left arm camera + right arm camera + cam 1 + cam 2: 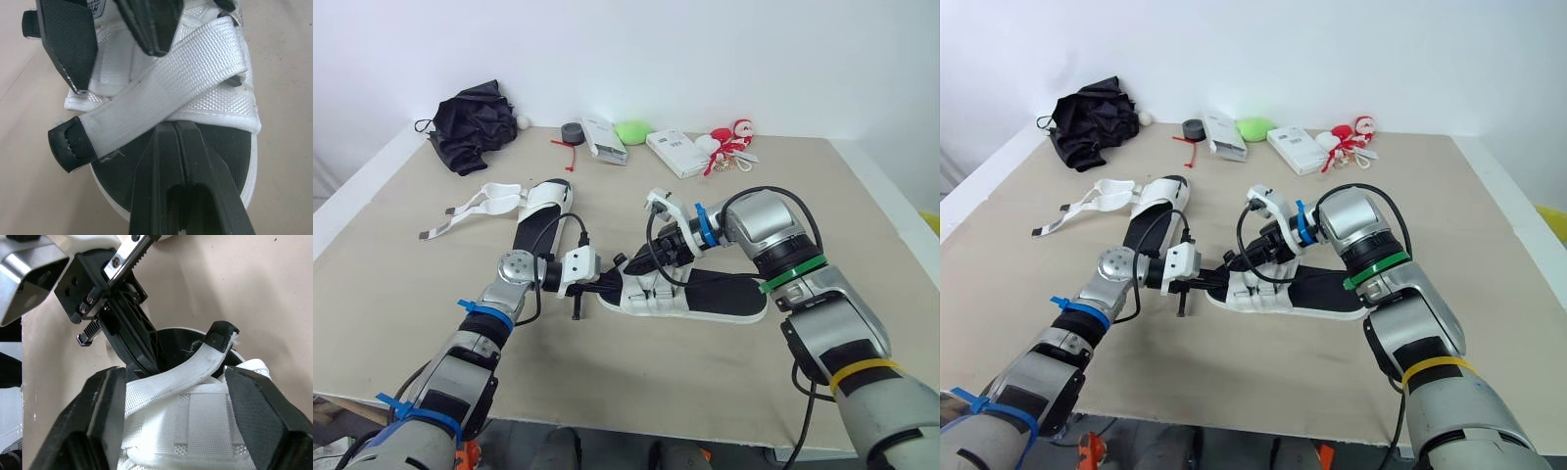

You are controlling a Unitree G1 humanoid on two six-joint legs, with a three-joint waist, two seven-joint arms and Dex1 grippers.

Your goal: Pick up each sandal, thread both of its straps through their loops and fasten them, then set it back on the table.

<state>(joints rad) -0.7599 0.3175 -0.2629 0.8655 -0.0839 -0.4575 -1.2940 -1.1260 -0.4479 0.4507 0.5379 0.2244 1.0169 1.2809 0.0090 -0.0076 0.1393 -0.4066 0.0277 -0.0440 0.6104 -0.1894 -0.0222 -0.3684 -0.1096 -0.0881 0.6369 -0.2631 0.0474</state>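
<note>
A white sandal with a black footbed [705, 294] lies mid-table. My right gripper [178, 416] is open over its front webbing band, one finger on each side. A loose white strap with a black end tab [161, 88] crosses diagonally over that band. My left gripper [172, 128] comes from the toe side, fingers shut together, the tip touching the strap's edge; I cannot tell whether it pinches any strap. The second sandal [543, 211] lies at the left rear with its straps [475, 208] spread open on the table.
Along the far edge sit a black bag [472, 122], a grey tape roll [572, 131], two white boxes [604, 139] [676, 153], a green object [632, 131] and a red-and-white toy [729, 142]. Bare tabletop [636, 372] lies in front of the sandal.
</note>
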